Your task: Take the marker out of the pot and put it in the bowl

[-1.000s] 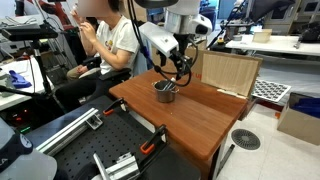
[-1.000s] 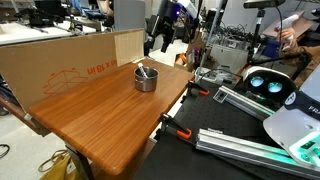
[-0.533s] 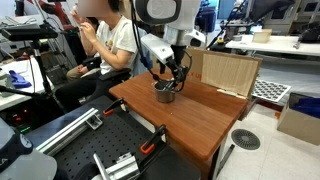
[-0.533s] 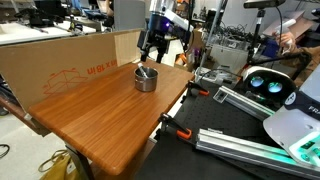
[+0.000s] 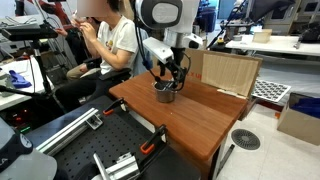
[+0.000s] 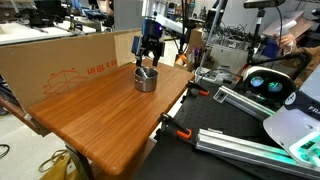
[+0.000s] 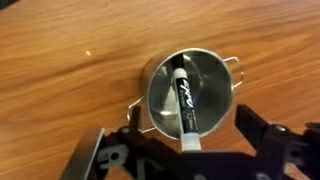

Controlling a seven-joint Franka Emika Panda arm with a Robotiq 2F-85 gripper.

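Over the wooden worktop (image 6: 100, 115), the claw (image 6: 147, 55) is closing in, spread wide above the pot (image 6: 146, 79), where the marker (image 7: 183, 100) is lying slantwise, ungrasped.

Silver pot (image 7: 160, 95) upright on table (image 7: 60, 50), ctr of wrist view. Black marker (image 7: 183, 103) w/ white label leans inside, end over lower rim.

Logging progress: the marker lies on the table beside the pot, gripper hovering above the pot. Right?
No. The marker is inside the pot, not beside it, as the wrist view shows; the gripper does hover above the pot.
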